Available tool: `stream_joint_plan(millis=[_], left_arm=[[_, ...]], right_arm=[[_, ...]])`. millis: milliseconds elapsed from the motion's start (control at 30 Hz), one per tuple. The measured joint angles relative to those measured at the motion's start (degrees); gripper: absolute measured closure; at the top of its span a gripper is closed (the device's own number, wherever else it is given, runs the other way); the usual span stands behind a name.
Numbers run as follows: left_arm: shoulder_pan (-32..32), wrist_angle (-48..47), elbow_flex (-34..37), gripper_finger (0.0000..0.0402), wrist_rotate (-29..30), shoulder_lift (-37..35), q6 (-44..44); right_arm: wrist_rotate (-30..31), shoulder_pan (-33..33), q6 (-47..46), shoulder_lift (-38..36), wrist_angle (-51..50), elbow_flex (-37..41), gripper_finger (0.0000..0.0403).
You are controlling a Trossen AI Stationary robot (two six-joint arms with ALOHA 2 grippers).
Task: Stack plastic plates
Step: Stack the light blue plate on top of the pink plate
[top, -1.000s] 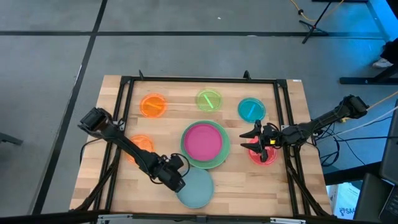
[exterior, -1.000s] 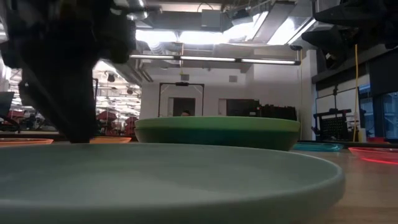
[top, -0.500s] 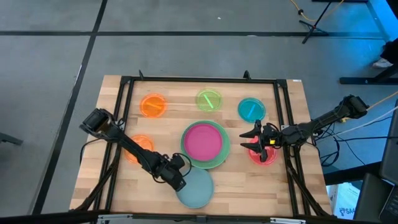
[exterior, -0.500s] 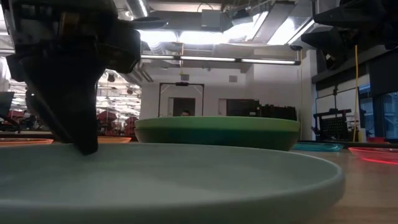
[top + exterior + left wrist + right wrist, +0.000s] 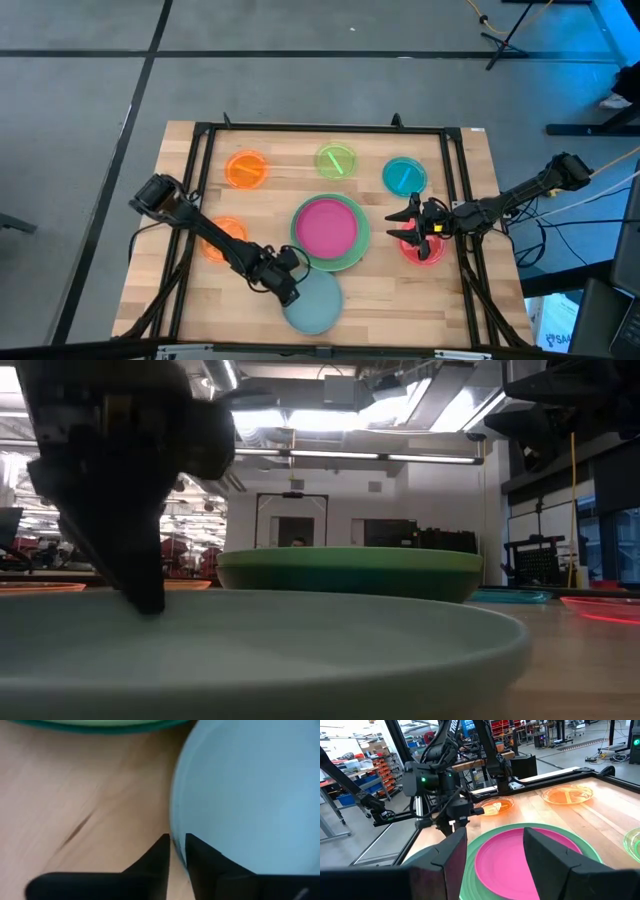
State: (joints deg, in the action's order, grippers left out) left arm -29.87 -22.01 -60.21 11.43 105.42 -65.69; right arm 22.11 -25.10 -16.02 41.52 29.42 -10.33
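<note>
The left end effector (image 5: 177,851) pinches the pale blue-grey plate's (image 5: 316,304) rim at the worktop's (image 5: 400,290) near edge, likely for lifting onto the magenta plate (image 5: 325,226). The right end effector (image 5: 411,224) waits, spread, above the red-pink plate (image 5: 428,252).

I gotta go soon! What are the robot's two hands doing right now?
Left gripper: shut on the rim of the pale blue plate.
Right gripper: open, holding nothing, above the red plate.
</note>
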Motion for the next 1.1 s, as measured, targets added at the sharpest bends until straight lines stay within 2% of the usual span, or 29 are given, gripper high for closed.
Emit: stream_joint_plan(millis=[233, 600, 967, 1100], left_arm=[[0.1, 0.7, -0.1, 0.0394, -0.2, 1.5, 2.2], [0.1, 0.4, 0.1, 0.0391, 0.0, 0.7, 3.4], [0.7, 0.5, -3.5, 0.0391, 4.9, -4.3, 9.3], [1.7, 0.5, -5.6, 0.0391, 9.4, -5.0, 12.3]], right_arm=[[0.0, 0.0, 0.0, 0.0, -0.6, 0.0, 0.0215], [0.0, 0.0, 0.0, 0.0, -0.9, 0.0, 0.0215], [0.0, 0.0, 0.0, 0.0, -0.9, 0.0, 0.0215], [0.0, 0.0, 0.0, 0.0, -0.8, 0.0, 0.0215]])
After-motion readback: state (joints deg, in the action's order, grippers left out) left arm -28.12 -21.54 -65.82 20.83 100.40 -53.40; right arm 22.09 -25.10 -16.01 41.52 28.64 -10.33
